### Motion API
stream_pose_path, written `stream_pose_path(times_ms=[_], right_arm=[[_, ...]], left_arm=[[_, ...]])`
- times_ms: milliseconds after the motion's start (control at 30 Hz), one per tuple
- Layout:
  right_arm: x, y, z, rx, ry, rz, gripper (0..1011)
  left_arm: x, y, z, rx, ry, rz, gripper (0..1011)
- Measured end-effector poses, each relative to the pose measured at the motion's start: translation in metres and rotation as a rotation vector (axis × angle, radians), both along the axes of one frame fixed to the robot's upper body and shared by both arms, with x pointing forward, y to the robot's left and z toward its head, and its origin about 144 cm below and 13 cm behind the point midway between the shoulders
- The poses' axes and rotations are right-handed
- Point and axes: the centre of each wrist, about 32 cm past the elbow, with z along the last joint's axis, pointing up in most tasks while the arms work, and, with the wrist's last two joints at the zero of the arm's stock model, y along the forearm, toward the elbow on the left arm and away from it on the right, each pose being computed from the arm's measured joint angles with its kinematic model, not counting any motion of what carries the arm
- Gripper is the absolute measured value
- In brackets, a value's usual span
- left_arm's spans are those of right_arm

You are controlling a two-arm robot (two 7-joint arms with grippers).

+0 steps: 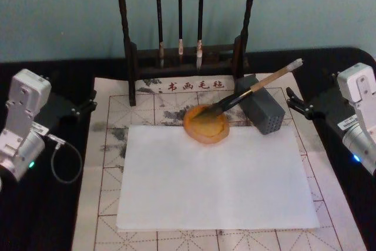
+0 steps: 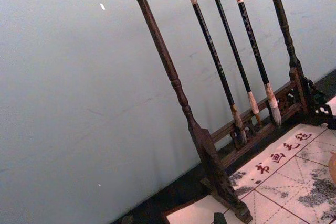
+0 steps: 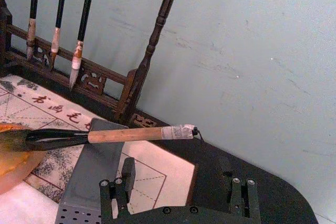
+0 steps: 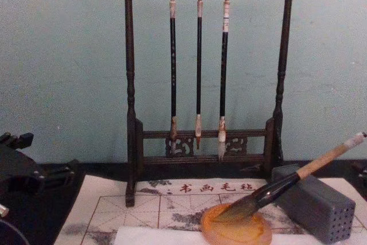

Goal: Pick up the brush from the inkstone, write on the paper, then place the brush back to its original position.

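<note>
Jaws spread, right gripper (image 1: 292, 103) at mat (image 1: 106, 192) edge

A black table (image 1: 41, 216) runs out past both sides of the work area, its dark top bare at the left and right edges. A pale felt calligraphy mat (image 1: 103, 204) lies flat across its middle, ruled in a thin grid, blotched with grey ink stains and printed with a row of red characters along the back strip. A dark wooden brush rack (image 4: 200, 136) stands upright at the back, its left foot on the mat's back edge. A thin grey cable (image 1: 80, 160) loops from the left arm, left of the mat
</note>
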Motion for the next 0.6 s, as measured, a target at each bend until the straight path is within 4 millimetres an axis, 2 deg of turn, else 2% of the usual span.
stream_pose_path(times_ms=[600], right_arm=[[0.0, 0.0, 0.0, 0.0, 0.0, 0.0, 1000]], left_arm=[[0.0, 0.0, 0.0, 0.0, 0.0, 0.0, 1001]])
